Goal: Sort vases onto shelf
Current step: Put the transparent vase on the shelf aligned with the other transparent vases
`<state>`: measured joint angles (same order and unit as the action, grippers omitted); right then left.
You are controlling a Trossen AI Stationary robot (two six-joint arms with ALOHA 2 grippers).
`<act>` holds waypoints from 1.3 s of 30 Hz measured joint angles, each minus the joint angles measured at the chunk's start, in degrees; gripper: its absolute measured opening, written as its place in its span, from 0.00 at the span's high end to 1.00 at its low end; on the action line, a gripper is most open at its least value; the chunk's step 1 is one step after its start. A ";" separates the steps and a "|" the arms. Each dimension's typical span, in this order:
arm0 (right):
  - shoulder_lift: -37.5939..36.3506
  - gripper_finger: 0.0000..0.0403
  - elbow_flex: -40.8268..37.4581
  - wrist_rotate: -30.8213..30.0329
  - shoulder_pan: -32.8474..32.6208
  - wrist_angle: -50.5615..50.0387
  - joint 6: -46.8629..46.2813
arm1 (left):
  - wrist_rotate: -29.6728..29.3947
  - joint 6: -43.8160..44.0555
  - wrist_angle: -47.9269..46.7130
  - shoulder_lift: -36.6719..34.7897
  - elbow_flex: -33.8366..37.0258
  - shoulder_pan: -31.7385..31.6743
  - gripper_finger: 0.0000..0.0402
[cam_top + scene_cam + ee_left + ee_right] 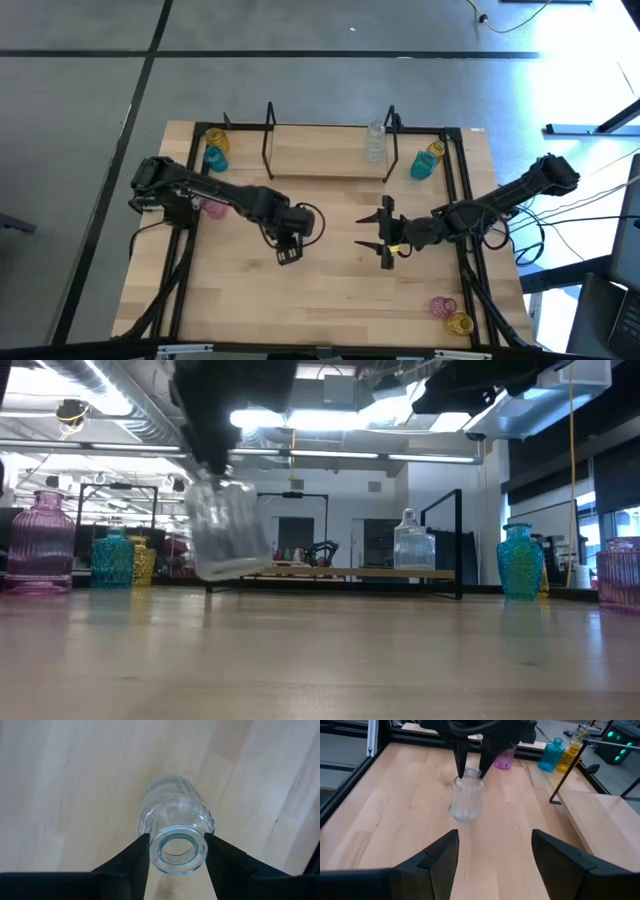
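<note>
Left jaws (289, 254) closed on neck of clear vase (175, 827), vase hanging tilted below them, lifted just off table (330, 300), left of centre. Pink vase (214, 207) by left arm; teal vase (214, 158) and yellow vase (217, 139) at far left corner. Shelf (320, 155) along far edge, second clear vase (375, 141) standing on right part. Right jaws (386, 233) part open, empty, facing held vase across centre, well apart.
</note>
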<state>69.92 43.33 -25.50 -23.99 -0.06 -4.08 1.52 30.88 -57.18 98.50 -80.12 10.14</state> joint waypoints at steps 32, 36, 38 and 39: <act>0.04 0.41 -0.02 0.81 0.00 -0.06 -0.11 | -2.07 -9.48 11.42 4.92 -0.02 -1.08 0.39; 0.05 0.41 -0.02 -1.70 0.00 1.17 0.16 | -6.74 -10.70 11.15 1.43 0.02 0.53 0.40; 0.06 0.41 -0.02 -2.86 0.00 2.39 1.52 | -11.58 -11.18 10.91 -0.60 0.02 2.09 0.40; 0.06 0.41 -0.02 -2.95 0.00 3.15 1.83 | -13.49 -11.56 10.43 -1.67 0.02 2.95 0.40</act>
<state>69.97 43.31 -28.45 -23.99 3.09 -2.25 -11.97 19.32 -46.75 96.84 -80.09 13.09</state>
